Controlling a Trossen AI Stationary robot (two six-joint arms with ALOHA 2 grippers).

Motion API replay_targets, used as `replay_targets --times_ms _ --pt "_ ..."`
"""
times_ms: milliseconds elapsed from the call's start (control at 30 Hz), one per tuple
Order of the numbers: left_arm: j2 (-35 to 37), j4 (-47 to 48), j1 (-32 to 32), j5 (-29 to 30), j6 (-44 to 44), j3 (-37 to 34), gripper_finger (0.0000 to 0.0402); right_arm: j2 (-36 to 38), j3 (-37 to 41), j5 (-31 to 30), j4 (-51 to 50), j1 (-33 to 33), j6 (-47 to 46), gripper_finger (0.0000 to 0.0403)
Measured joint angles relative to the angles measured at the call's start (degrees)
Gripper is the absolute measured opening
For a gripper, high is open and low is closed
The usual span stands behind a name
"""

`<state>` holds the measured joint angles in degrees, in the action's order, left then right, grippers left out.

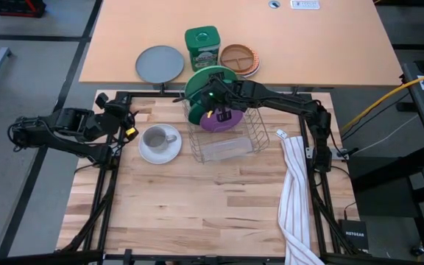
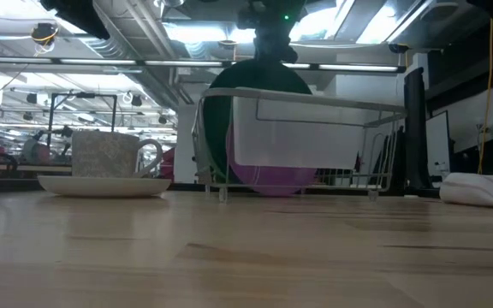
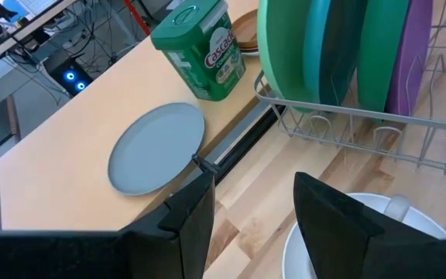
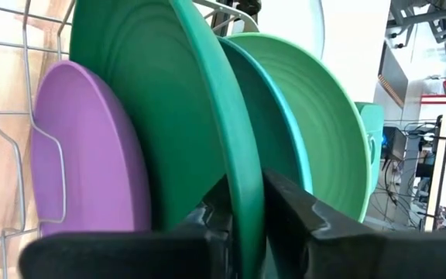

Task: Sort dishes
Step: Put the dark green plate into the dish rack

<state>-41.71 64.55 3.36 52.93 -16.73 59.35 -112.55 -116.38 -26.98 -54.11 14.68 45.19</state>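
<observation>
While straddling the dark green plate (image 4: 200,116) racked upright beside teal and light green plates, right gripper (image 4: 242,225) pinching its rim; left gripper (image 3: 246,217) waiting spread; mug (image 1: 155,138) and saucer (image 1: 160,151) remaining left of rack (image 1: 227,143).

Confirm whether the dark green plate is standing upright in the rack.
Upright: the dark green plate stands on edge in the wire rack, between the purple plate and teal plate, the right gripper straddling its rim.

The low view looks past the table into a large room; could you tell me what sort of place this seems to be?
Probably a robotics lab or workshop rather than a kitchen: exposed ceiling ducts and strip lights run overhead, equipment racks stand behind the grey mug, and cables trail beside the wooden table.
</observation>
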Motion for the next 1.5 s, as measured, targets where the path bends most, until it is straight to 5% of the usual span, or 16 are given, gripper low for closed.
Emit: replay_targets --times_ms 633,900,1167,1500 --pt "0.00 -0.05 0.00 0.00 -0.02 0.00 0.0166 0.00 -0.07 -6.51 1.20 0.00 0.06 0.0173" --pt "0.00 -0.04 0.00 0.00 -0.02 0.00 0.0166 0.00 -0.11 -9.70 -1.41 -0.02 -5.33 0.0175" --pt "0.02 -0.04 0.00 -0.02 -0.04 0.00 0.0166 0.02 -0.13 -5.85 -8.59 0.09 -14.60 0.0175" --pt "0.04 -0.04 -0.02 -0.06 -1.01 0.00 0.0166 0.04 -0.13 -4.81 -8.64 1.08 -14.21 0.0175"
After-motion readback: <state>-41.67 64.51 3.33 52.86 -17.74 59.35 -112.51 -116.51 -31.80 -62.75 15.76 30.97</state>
